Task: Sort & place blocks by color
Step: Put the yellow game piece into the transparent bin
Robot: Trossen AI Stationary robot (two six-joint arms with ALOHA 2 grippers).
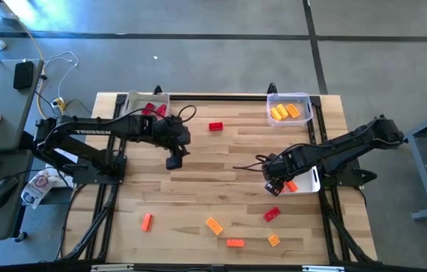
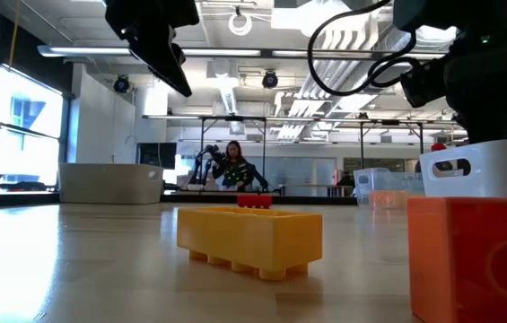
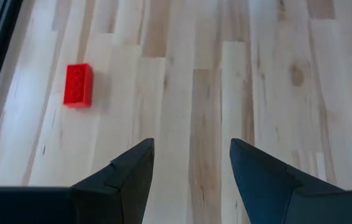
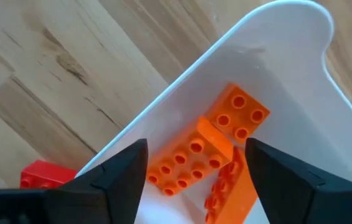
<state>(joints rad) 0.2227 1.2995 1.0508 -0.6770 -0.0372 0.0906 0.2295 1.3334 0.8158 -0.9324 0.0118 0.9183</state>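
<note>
Blocks, near edge: four loose on the wooden table [image 1: 198, 189] at about 6 o'clock: an orange block [image 1: 146, 221], a yellow-orange block [image 1: 214, 226], an orange-red flat block [image 1: 235, 242] and a small yellow-orange block [image 1: 273, 240].
Red block, near right: one red block [image 1: 272, 214] lies just outside the white bin [image 1: 311, 181], toward 5 o'clock of table centre; studs face up.
White bin, 3 o'clock: holds orange blocks [image 4: 191, 158], rectangular with round studs; at least three show in the right wrist view, overlapping, exact count unclear.
Right gripper [image 4: 194, 171]: hangs over the white bin's rim, fingers spread apart, nothing between them.
Left gripper [image 3: 191, 165]: above bare table at about 10 o'clock of centre, fingers spread, holding nothing.
Lone red block [image 1: 215, 126]: flat on the wood at 12 o'clock, well apart from both bins at the far edge.
Far left bin [image 1: 134, 100]: at 11 o'clock, red blocks [image 1: 151, 109] inside, partly hidden by the left arm.
Far right bin [image 1: 304, 98]: clear, at 1 o'clock, yellow-orange blocks [image 1: 287, 112] inside; number hard to make out.
Low view: yellow block [image 2: 250, 237] close and whole; orange block [image 2: 474, 257] cut off at the picture's edge.
Background: a person [image 2: 233, 167] far behind the table.
</note>
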